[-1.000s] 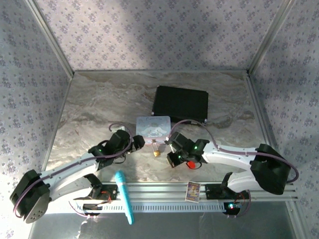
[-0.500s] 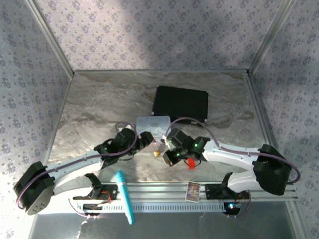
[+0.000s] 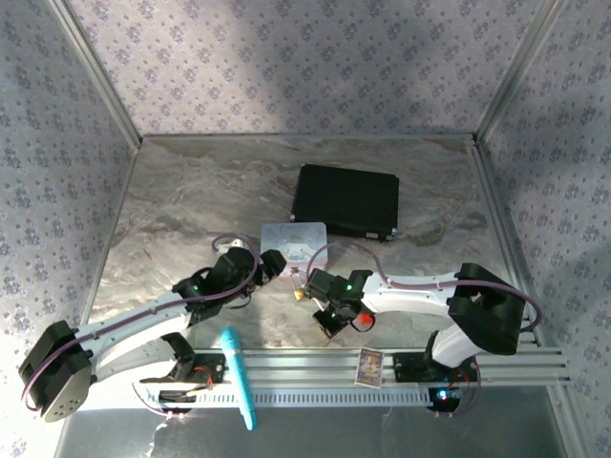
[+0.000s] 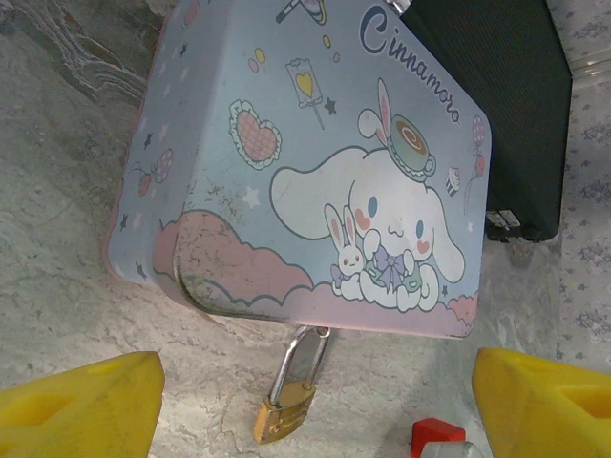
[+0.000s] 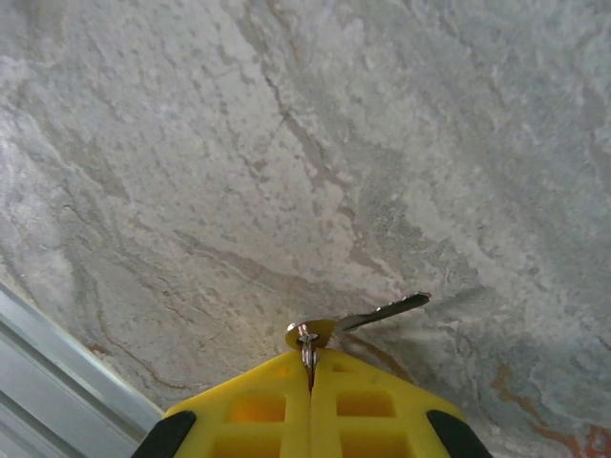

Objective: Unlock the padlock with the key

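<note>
Top external view, nearest first: my two arm bases sit on an aluminium rail at the table's edge. One turquoise pen-shaped thing lies across it on the left, and one small picture card stands on it to the right.

Past the rail, my right gripper has its yellow fingers pressed together, pinching the single key by its head. The silvery blade sticks out sideways just above the marble. My left gripper is spread wide, one yellow finger on each side of the padlock and neither touching it.

I count one padlock. It is brass, it lies on the table, and its thin shackle is hooked into the near edge of the one pastel cartoon tin. One red block lies just beside the padlock, toward my right arm. Both wrists crowd in around the padlock from either side.

Behind the tin lies one flat black box, close to it.

All of this rests on a grey-beige marbled table. Three walls papered with small purple flowers enclose it, with metal posts at the corners.
</note>
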Action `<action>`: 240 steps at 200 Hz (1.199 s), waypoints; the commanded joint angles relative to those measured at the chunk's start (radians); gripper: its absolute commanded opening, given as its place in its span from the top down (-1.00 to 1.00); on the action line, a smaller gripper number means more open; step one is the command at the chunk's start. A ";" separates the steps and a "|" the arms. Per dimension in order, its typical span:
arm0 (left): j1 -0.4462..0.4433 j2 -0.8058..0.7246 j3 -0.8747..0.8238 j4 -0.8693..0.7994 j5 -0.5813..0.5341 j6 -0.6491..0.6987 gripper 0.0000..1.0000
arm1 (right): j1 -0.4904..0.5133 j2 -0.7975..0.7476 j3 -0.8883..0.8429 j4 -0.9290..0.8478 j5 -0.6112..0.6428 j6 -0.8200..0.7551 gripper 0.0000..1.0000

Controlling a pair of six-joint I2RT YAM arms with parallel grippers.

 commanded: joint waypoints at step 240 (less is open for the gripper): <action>-0.004 -0.008 -0.005 -0.076 -0.062 0.020 -0.75 | 0.105 0.112 0.110 -0.059 0.258 0.485 0.12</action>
